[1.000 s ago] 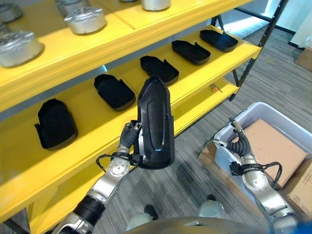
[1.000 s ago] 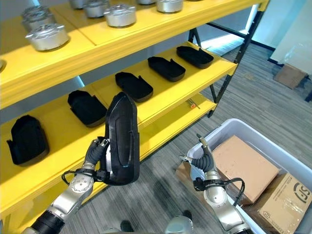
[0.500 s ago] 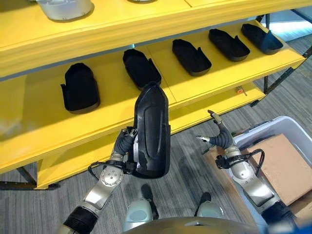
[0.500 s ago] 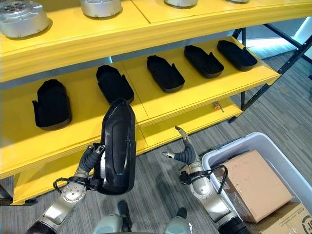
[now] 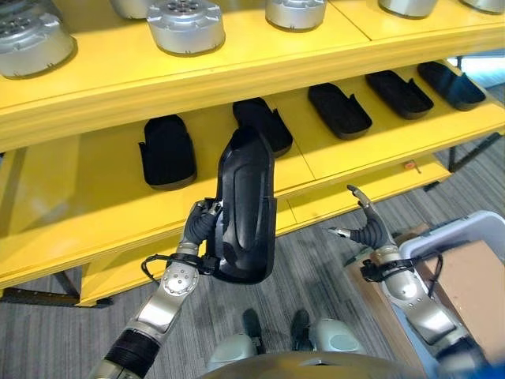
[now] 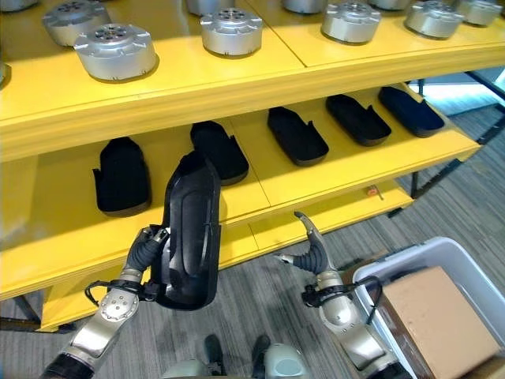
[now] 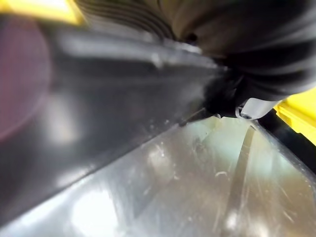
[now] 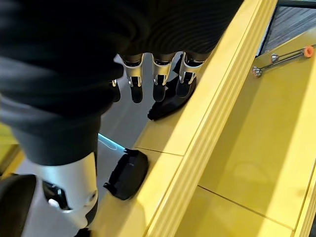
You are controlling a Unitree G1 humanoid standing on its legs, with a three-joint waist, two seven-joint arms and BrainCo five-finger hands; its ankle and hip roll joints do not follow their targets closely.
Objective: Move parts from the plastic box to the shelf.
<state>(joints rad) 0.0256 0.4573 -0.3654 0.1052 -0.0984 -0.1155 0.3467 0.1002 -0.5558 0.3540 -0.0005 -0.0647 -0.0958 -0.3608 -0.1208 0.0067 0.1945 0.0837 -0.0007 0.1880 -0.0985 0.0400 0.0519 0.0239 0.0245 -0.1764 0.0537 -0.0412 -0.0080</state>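
My left hand (image 5: 197, 230) is shut on a long black plastic part (image 5: 246, 207) and holds it upright in front of the yellow shelf's middle level (image 5: 87, 197). That part fills the left wrist view up close (image 7: 98, 108). Several similar black parts (image 5: 167, 150) lie in a row on the middle level. My right hand (image 5: 366, 227) is open, fingers straight, raised in front of the lowest shelf level. Its fingers (image 8: 159, 81) point toward the shelf edge. The grey plastic box (image 6: 398, 267) stands at the lower right.
Silver round metal parts (image 5: 185, 25) line the top level. A cardboard box (image 6: 440, 316) sits inside the plastic box. A small tool with an orange cap (image 8: 281, 58) lies on the lowest level. Bare yellow shelf shows left of the black parts.
The camera has swung toward the shelf. My right hand has left the box rim and moved sideways in front of the lowest level. The left hand still holds the part upright.
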